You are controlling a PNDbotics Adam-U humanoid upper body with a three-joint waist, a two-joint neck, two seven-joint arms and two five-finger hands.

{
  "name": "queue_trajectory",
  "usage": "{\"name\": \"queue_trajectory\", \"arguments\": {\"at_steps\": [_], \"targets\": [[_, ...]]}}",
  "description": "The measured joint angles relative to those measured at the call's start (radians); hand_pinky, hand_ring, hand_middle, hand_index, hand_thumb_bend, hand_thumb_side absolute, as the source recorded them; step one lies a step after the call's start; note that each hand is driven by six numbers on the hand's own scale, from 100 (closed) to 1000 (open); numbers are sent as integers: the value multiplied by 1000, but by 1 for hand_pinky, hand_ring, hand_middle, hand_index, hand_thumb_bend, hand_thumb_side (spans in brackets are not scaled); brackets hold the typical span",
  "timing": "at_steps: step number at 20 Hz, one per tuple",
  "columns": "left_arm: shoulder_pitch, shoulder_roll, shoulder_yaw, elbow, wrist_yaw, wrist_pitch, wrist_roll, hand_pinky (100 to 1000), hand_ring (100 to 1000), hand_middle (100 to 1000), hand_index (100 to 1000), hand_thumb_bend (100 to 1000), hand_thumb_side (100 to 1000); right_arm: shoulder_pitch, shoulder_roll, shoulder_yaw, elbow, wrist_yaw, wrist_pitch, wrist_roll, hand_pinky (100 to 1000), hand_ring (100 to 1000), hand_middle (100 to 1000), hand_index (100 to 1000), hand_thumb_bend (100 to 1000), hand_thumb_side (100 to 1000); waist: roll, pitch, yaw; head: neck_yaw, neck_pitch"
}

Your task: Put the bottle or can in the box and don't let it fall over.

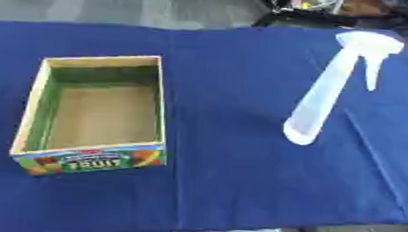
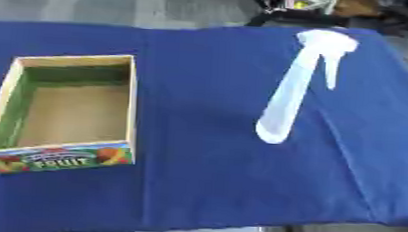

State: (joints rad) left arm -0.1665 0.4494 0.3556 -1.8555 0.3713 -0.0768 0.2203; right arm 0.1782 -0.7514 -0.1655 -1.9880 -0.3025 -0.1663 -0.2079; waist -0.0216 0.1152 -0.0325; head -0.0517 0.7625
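Progress: not started, by my reading. The box holds nothing; its brown floor is bare all over.
Bottle: a white spray bottle, well right of the box, on the blue cloth covering the table. It looks upright, its base towards the near side and its trigger head at the top, seen from steeply above; I cannot rule out a slight tilt.
Box: open-topped, wooden rim, green inner walls, a "FRUIT" label on the near face. It sits square on the cloth, nothing touching it.
Hands: neither shows in either view, so the state of the fingers cannot be told; nothing has hold of the bottle.
Left to do: reach the bottle, take it round the body, carry it left over the box rim, stand it on the box floor, release without tipping it.
Risk: tall narrow bottle with a heavy-looking head; likely to topple if set down off-centre.
Count: one bottle, one box, one cloth, no can, no hands.
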Motion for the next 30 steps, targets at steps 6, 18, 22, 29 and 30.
{"name": "queue_trajectory", "arguments": {"at_steps": [6,18,22,29,30], "targets": [[0,0,0,0,3,-1,1,900,1000,1000,786,681,550,0,0,0,0,7,-1,-1,990,1000,1000,1000,100,634,0,1,0,2,0],[0,4,0,0,4,-2,2,901,1000,1000,787,681,551,-2,-1,7,0,8,5,5,990,1000,1000,1000,100,640,2,9,0,138,-39],[0,4,0,0,4,-2,2,901,1000,1000,787,682,551,-2,-1,16,0,13,12,9,991,1000,1000,1000,100,656,2,9,1,145,-43],[0,4,0,0,4,-1,-1,902,1000,1000,787,681,552,-19,-9,69,0,37,67,39,992,1000,1000,1000,100,713,3,9,7,128,-44],[0,4,0,0,4,-1,-2,902,1000,1000,787,681,552,-23,-9,78,0,40,78,44,992,1000,1000,1000,100,727,3,9,8,125,-44]]}}
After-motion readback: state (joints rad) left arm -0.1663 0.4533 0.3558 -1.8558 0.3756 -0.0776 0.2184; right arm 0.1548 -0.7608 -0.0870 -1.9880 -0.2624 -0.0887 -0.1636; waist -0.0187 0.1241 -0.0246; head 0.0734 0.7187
